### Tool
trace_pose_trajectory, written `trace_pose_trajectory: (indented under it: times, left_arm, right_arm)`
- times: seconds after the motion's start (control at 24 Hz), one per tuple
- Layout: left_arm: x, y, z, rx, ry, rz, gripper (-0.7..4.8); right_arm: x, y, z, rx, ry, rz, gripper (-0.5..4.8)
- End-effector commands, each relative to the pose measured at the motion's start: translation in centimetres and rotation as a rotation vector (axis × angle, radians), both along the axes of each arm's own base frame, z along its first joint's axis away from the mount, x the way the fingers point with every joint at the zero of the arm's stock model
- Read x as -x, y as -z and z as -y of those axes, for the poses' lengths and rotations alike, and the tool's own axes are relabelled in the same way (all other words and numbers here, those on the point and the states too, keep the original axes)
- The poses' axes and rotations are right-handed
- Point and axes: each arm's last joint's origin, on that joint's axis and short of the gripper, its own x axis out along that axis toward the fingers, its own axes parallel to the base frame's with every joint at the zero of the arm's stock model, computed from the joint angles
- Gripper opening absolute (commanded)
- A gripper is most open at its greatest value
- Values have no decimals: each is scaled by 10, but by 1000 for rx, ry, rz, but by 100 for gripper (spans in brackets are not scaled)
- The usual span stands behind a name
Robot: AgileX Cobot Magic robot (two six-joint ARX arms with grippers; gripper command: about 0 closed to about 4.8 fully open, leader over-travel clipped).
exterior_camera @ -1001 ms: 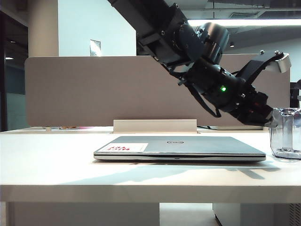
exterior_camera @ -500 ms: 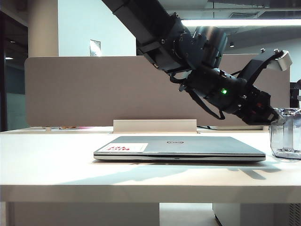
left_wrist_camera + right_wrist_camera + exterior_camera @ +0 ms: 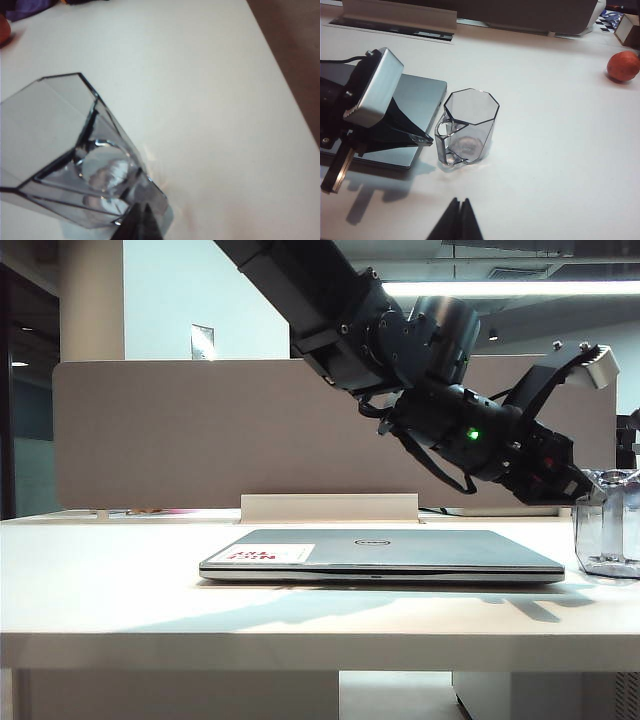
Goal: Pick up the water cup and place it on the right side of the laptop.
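One water cup [image 3: 468,127], one laptop [image 3: 385,552].

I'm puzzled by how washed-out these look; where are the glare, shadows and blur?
Exterior view: ceiling light glares, arm shadow falls beside the laptop. Left wrist view: soft, water cup slightly blurred. Right wrist view: sharper, with crisp shadows on the table.

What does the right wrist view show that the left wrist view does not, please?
Only the right wrist view shows the laptop, an orange ball, the left gripper at the water cup's handle, and the shut right gripper hanging apart. Only the left wrist view looks down into the cup. Both show the cup upright on the white table.
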Motion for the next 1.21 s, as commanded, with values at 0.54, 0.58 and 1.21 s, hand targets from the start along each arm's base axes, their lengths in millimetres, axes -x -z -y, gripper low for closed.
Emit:
trace_pose_trajectory:
  times: [0.54,0.58,1.21]
  left_arm:
    - [8,-100,-77,-243,-285,-80,-5]
    - [9,-106,-81,-241,-292,-80,-5]
    - [-13,-150,-198,-308,-543,-310,-5]
  right_arm:
    - [-65,2,8,-57,-131,-56,-7]
    - [-72,4,9,-63,-136,-65,-7]
    - [-170,61,-24,-141,-374,-243,-7]
